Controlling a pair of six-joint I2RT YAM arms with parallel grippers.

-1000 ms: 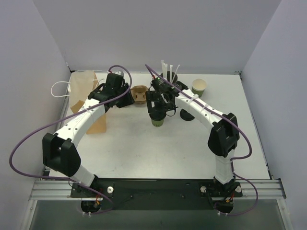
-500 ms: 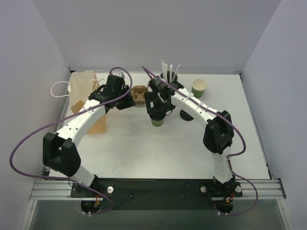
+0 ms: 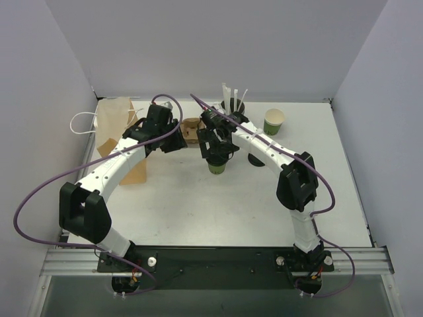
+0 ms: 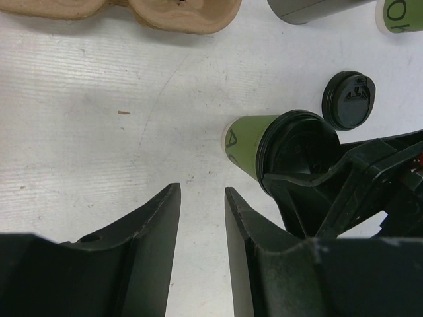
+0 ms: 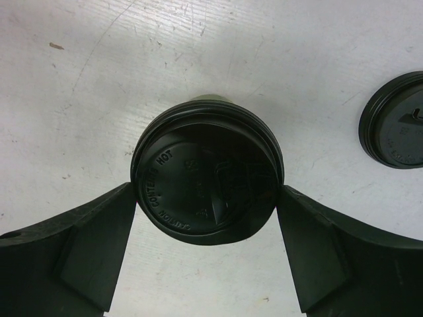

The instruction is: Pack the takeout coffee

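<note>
Jaws of the right gripper point(image 5: 208, 193) stand wide and flank the cup point(image 4: 243, 142) at its black lid, one finger against each side of the rim; contact appears on both sides, so this is judged a grip, though a light one. The left gripper point(image 4: 201, 191) is part open with a narrow gap and holds nothing; bare table shows between its fingers. Over the last second the right arm's elbow has swung leftward and its gripper has stayed over the cup, while the cup keeps the same spot, standing a little beyond the table's middle. The left gripper has held nearly still. Judgement: the grasp is being settled, the lift has not begun, and packing is still wholly ahead. A spare lid point(image 4: 348, 99) lies flat just right of the cup, apart from it. The tray sits between cup and far edge, the bag stands at the far left corner, the straw holder point(image 3: 232, 105) at the far edge, and an open cup point(image 3: 274, 121) toward the far right corner. The table point(image 3: 198, 211) is white and scuffed, with faint scratches and a small speck. Plain pale walls close three sides; a metal rail runs along the near edge.
</note>
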